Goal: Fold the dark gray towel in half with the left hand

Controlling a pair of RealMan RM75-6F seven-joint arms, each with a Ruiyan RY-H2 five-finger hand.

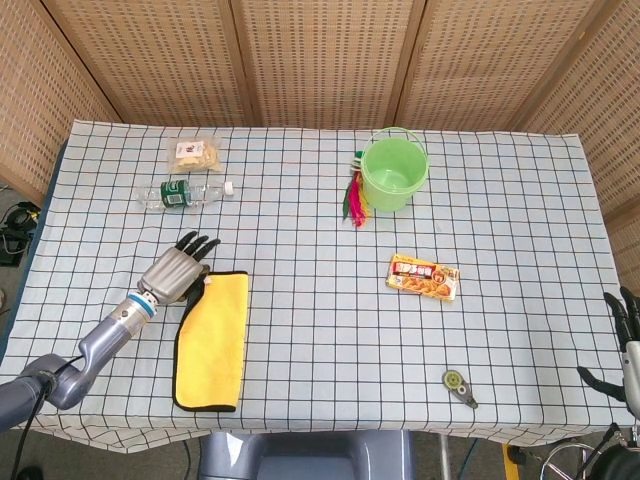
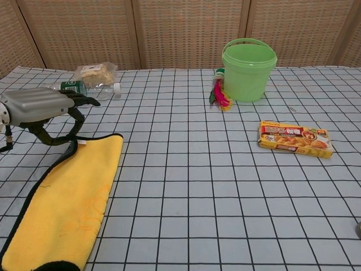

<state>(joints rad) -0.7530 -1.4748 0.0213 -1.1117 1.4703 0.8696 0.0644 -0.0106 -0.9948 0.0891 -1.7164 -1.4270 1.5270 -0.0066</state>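
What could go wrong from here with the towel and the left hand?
1. The towel lies yellow side up, already doubled, so the fold may be loose; the left hand pinches its far left corner and could pull the edge and flip it open.
2. The bottle lies just beyond the hand; a forward swing might knock it rolling.
3. The towel's near end sits close to the table edge; dragging could pull it off.

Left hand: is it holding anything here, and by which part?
The towel's far left corner, between thumb and fingertip. The rest of the towel lies flat on the table.
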